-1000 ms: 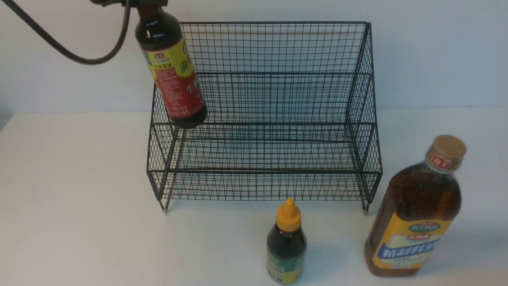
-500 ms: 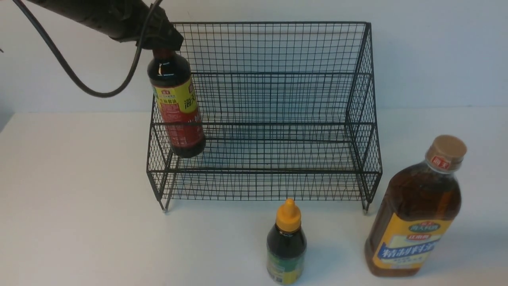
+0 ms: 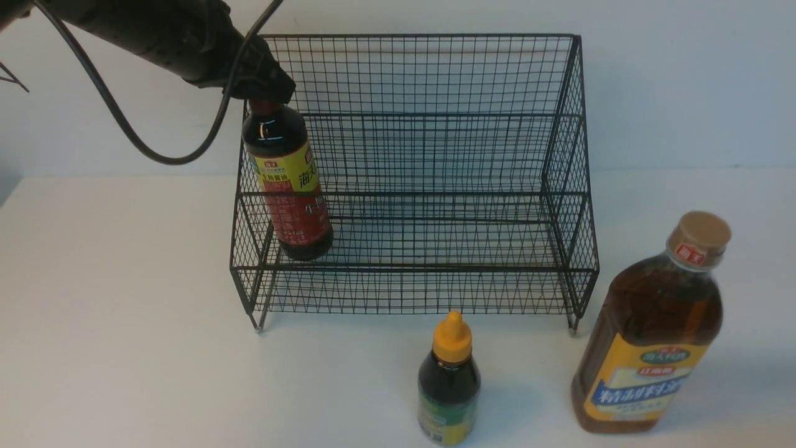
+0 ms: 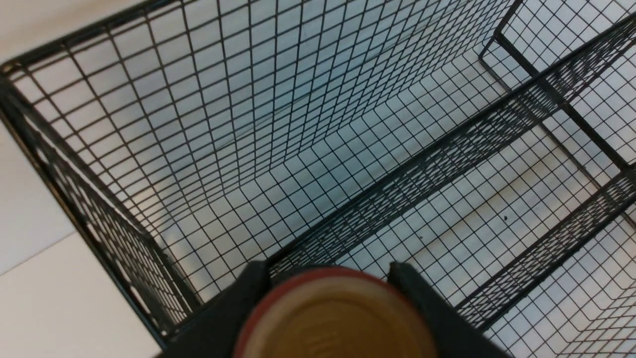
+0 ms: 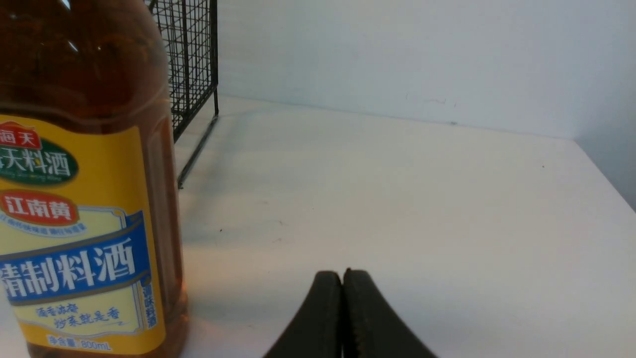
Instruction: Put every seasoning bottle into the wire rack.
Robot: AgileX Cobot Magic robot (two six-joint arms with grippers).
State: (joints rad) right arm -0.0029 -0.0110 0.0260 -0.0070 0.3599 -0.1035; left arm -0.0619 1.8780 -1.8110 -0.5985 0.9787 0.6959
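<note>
Bottles [image 3: 287,186] [image 3: 448,386] [image 3: 650,336] three, wire rack [image 3: 423,269] one

Light is bright, even and diffuse, with the white surface [image 3: 124,311] close to washed out. Shadows are faint and soft-edged: a pale grey one lies on the surface beside the large amber bottle [image 3: 650,336], and in the right wrist view another spreads well beyond the right fingers [image 5: 323,318], at the foot of the wire rack [image 5: 191,59]. A small glare spot sits on the shoulder of the tall dark bottle [image 3: 286,180], just below the left fingers [image 4: 233,308]. Its cap [image 4: 338,318], between those fingers, is blurred; the mesh beyond them is sharp
</note>
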